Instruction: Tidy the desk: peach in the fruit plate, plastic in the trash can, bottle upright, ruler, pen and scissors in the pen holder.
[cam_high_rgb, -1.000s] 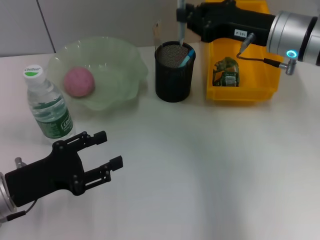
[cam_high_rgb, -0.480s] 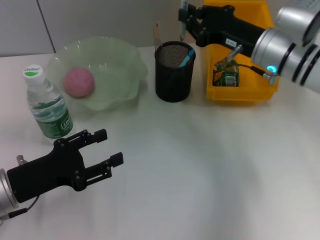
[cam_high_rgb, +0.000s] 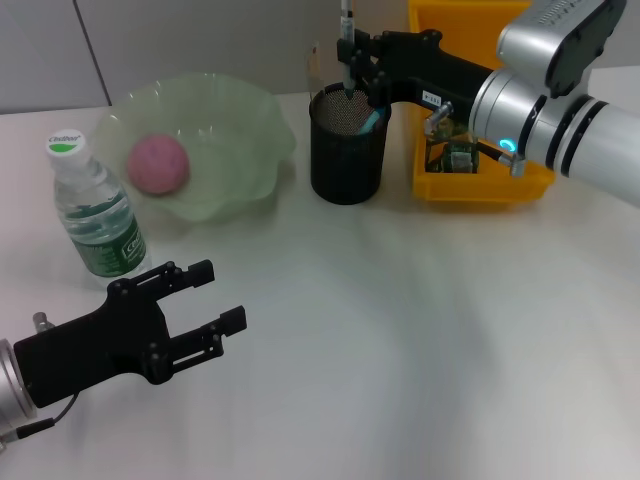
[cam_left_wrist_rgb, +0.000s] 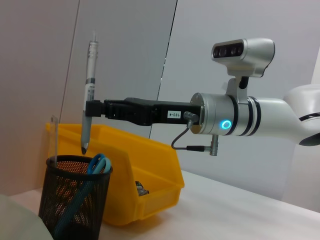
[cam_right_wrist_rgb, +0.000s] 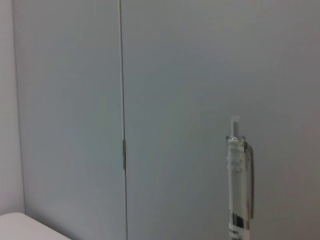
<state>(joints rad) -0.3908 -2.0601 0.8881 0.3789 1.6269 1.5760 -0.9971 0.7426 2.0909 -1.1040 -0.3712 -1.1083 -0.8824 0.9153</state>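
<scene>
The right gripper (cam_high_rgb: 349, 68) holds the pen (cam_left_wrist_rgb: 89, 97) upright, fingers clamped on its barrel, the tip just above the rim of the black mesh pen holder (cam_high_rgb: 348, 143) near the table's far edge (blue scissors handles (cam_left_wrist_rgb: 96, 164) already sit inside). The left gripper (cam_high_rgb: 205, 305) hovers near the table's front left corner, fingers spread and empty. The peach (cam_high_rgb: 158, 163) lies in the green fruit plate (cam_high_rgb: 245, 120); the bottle (cam_high_rgb: 93, 212) stands upright beside it.

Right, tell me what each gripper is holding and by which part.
The right gripper holds a clear plastic pen upright, jaws closed around its lower barrel, tip just above the black mesh pen holder. The left gripper holds nothing, jaws open.
</scene>
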